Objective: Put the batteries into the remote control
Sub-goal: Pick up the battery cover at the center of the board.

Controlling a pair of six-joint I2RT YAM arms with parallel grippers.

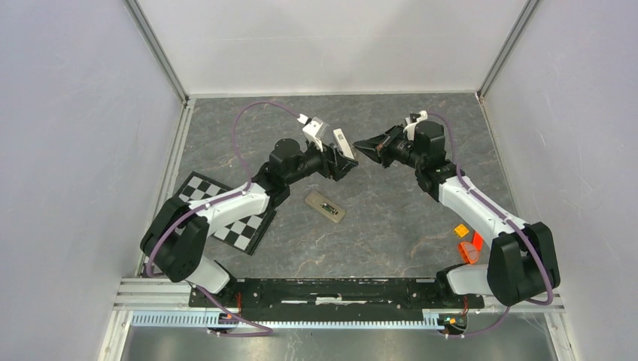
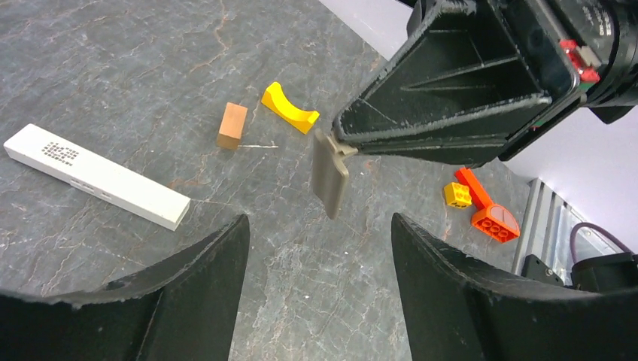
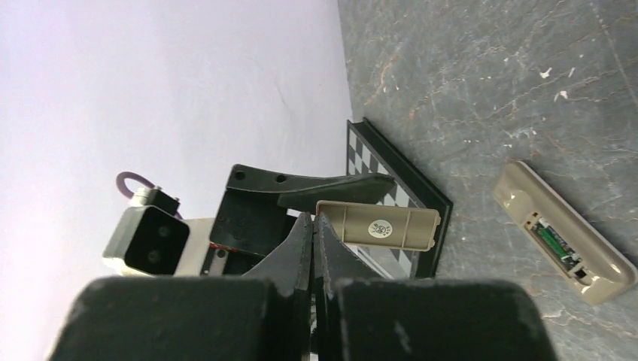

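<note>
Clamping right jaws hold an illegibly stickered cover (image 3: pixel 410 226).

The right hand (image 3: pixel 314 226) has its black fingers pressed together on one short end of a beige battery cover (image 3: pixel 380 226). The cover sticks out to the right, with a round sticker facing the lens. Just above it reaches a black finger (image 3: pixel 335 183) of the other arm, whose grey camera box (image 3: pixel 147 239) shows at the left. Beyond lies a checkerboard (image 3: pixel 374 167) on the grey marbled worktop (image 3: pixel 466 75). At the right the remote control (image 3: pixel 527 201) lies back up, its battery recess uncovered, with something greenish inside.
</note>
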